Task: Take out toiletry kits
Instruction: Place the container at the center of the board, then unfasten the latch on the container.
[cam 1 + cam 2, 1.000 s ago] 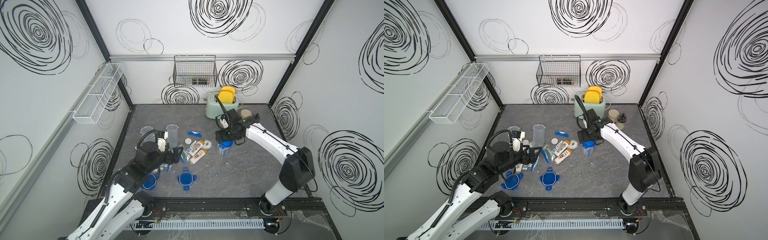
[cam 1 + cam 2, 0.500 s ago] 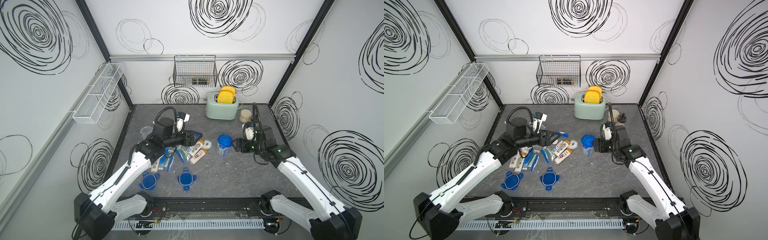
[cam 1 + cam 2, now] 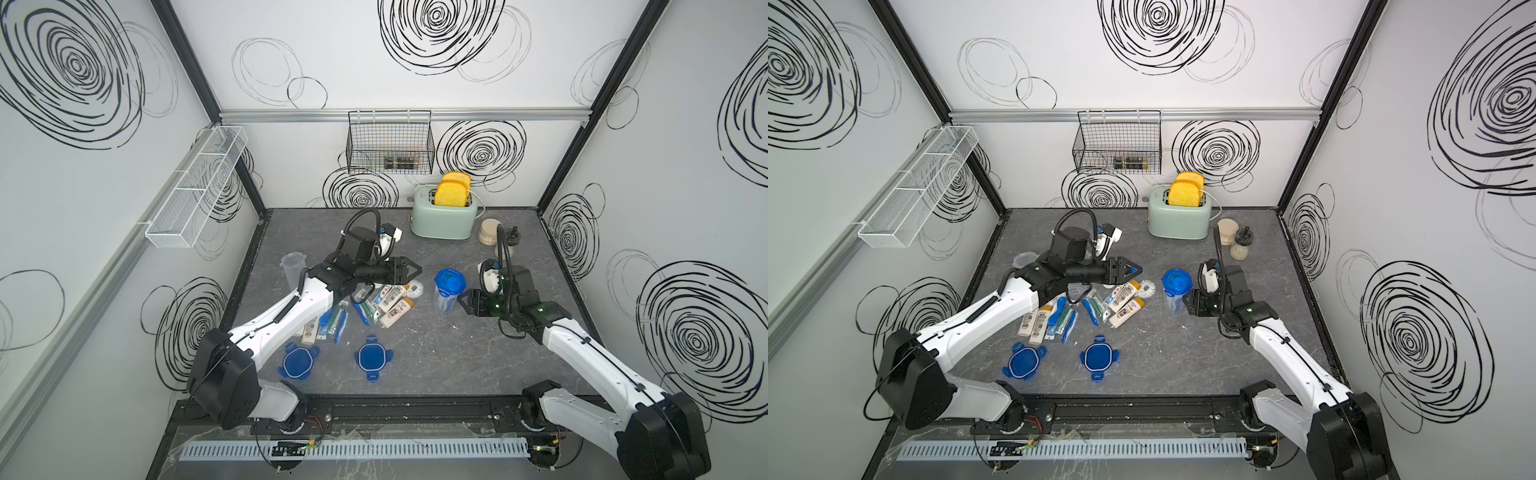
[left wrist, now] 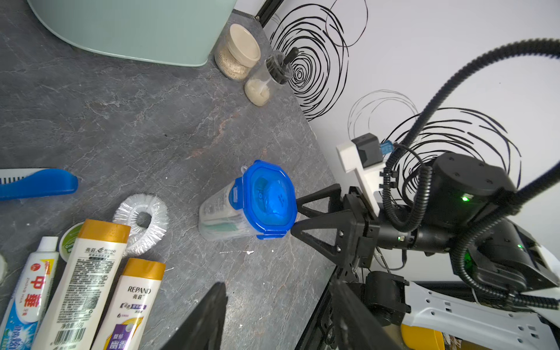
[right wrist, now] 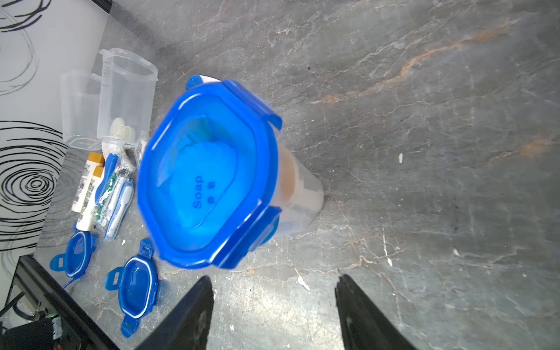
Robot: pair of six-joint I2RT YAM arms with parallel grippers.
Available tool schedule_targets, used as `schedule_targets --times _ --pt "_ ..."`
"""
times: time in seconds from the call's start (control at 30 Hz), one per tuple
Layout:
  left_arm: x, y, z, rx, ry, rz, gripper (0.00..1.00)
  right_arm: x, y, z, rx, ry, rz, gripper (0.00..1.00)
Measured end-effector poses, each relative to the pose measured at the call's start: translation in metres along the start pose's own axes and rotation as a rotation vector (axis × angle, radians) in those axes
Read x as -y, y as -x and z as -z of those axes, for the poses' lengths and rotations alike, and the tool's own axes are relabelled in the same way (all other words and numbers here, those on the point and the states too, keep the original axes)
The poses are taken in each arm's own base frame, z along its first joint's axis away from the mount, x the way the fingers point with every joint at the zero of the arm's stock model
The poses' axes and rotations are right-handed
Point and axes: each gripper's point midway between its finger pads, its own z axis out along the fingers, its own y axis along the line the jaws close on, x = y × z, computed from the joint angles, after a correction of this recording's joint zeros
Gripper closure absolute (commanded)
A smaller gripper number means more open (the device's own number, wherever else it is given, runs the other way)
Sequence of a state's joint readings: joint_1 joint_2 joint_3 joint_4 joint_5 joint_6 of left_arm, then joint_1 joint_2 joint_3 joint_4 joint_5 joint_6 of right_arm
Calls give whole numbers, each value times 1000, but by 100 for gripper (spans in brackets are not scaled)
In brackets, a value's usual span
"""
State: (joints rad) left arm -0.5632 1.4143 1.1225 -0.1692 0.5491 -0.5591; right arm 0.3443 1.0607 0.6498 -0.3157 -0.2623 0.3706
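Loose toiletry kits lie mid-table: cream bottles (image 3: 397, 309) (image 4: 81, 288) with tan caps, a toothpaste tube (image 4: 27, 300), blue toothbrushes (image 3: 336, 322), a green tin (image 4: 68, 242) and a clear-wrapped ring (image 4: 141, 222). Another kit shows through an upright clear container (image 3: 446, 291) (image 5: 209, 172) with its blue lid clipped on. My left gripper (image 3: 415, 272) (image 4: 278, 303) hovers open and empty above the pile's right end, pointing at that container. My right gripper (image 3: 462, 302) (image 5: 272, 288) is open just right of the container, which stands ahead of its fingers, not between them.
Two empty clear containers (image 5: 127, 91) (image 5: 77, 106) stand left of the pile. Two loose blue lids (image 3: 298, 360) (image 3: 372, 357) lie near the front. A green toaster (image 3: 444, 216) and two jars (image 3: 488, 230) (image 3: 509, 245) stand at the back. A wire basket (image 3: 390, 143) hangs on the wall.
The left gripper has crossed from the pile's left side to its far right end. The right gripper has come from behind the lidded container round to its right side.
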Motion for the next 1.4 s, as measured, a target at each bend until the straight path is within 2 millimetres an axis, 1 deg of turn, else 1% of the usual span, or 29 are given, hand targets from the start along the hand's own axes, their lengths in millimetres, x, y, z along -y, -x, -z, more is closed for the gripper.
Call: schedule_targets --times 0.1,0.33,0.53,0.7,0.9,1.03,1.3,1.4 --pt "1 0 -1 -1 -3 -3 40 5 2 -2 0 -16 -11 34" --pt "3 -1 -2 -2 -4 -8 40 17 13 1 39 -45 -35 34" --pt "11 -9 -6 -20 -15 -21 40 25 17 4 53 -50 -61 31" --pt "24 -13 -10 -36 -39 -38 41 20 17 7 52 -17 -68 28" --pt "40 -11 -19 -43 -96 -50 44 2 23 27 110 57 -43 27" --pt "43 -15 -31 -70 -138 -27 47 -7 14 36 125 111 -35 27" --pt "43 -26 -62 -141 -218 29 56 -14 -12 34 102 199 -60 28" --pt "42 -27 -73 -163 -246 48 58 -16 -16 35 108 224 -62 28"
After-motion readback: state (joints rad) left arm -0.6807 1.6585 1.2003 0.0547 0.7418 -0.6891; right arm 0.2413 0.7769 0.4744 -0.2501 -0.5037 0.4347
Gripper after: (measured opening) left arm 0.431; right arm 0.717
